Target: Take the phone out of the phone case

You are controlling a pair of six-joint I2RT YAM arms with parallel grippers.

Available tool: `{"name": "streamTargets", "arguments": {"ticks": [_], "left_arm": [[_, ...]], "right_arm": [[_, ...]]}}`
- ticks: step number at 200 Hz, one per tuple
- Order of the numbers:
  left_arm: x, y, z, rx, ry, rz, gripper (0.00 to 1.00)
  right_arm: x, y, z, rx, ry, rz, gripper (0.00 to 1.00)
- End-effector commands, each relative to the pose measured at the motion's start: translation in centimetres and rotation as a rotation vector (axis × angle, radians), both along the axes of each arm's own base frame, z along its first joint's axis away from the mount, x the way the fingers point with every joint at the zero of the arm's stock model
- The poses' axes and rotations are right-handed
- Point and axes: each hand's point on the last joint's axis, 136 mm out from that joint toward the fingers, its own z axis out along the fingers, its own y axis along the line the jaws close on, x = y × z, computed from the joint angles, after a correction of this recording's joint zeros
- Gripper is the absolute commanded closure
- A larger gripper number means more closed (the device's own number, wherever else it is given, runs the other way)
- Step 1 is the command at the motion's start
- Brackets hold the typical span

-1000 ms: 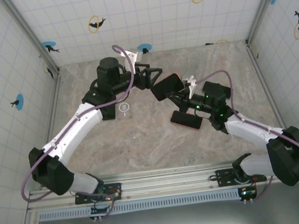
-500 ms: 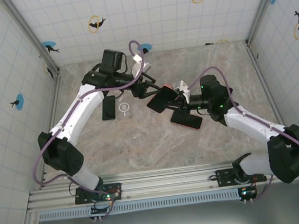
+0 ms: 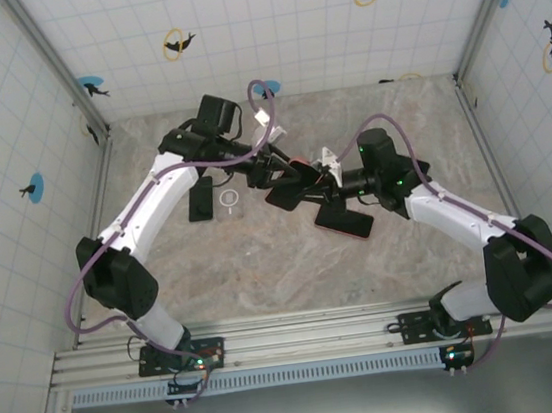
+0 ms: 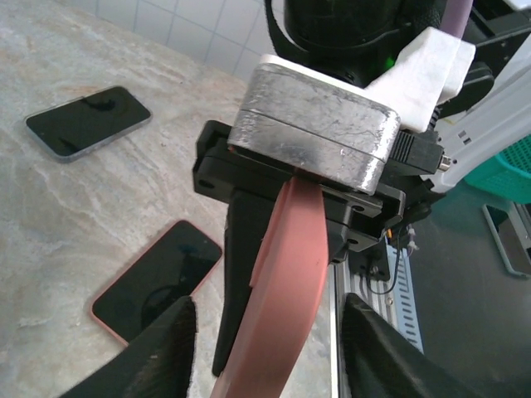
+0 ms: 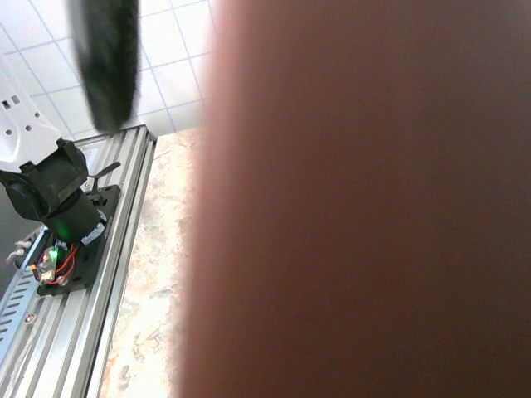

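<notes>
The bench (image 3: 265,278) is a marbled slab inside tiled walls. The left arm (image 3: 154,196) and the right arm (image 3: 448,215) reach in over it and meet above its middle.

The right tool (image 3: 322,183) is pressed together on the pink phone case (image 4: 282,274) and holds it off the bench. From the left wrist the case shows edge-on, a pink band running down from the right tool's black jaws. Close to the right wrist camera the case is a blurred pinkish-brown surface. From above, a dark face framed by a reddish rim sits between the two tools, so the phone (image 3: 289,187) looks to be seated in the case.

The left tool (image 4: 270,352) is spread, with its fingers (image 4: 170,348) standing either side of the case's lower end. A gap shows on at least one side, so it straddles the case and does not pinch it.

Judged from this, the task is in its early middle. The cased phone is lifted and braced by one tool, and the other is lined up to take hold. Clamping, prying the phone free and parting the two pieces are all left to do.

A second pink-rimmed phone (image 4: 158,278) lies flat on the bench just below the tools. A dark phone (image 4: 87,122) lies farther off. Beside that one sits a small white piece (image 3: 230,199), too small to identify.
</notes>
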Motion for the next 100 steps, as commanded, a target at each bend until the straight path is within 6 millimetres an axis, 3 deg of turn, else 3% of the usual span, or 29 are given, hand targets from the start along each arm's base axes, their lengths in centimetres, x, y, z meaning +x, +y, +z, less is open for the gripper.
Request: {"name": "streamTargets", "arguments": {"ticks": [1, 62, 100], "left_arm": [[-0.7, -0.4, 0.4, -0.017, -0.026, -0.040, 0.59], [-0.8, -0.3, 1.2, -0.049, -0.060, -0.021, 0.95], [-0.3, -0.4, 1.6, -0.062, -0.040, 0.009, 1.00]], "right_arm": [[-0.1, 0.8, 2.6, 0.044, -0.069, 0.053, 0.93], [-0.2, 0.7, 2.0, 0.022, -0.065, 0.056, 0.91], [0.0, 0.4, 1.7, 0.015, -0.077, 0.034, 0.57]]}}
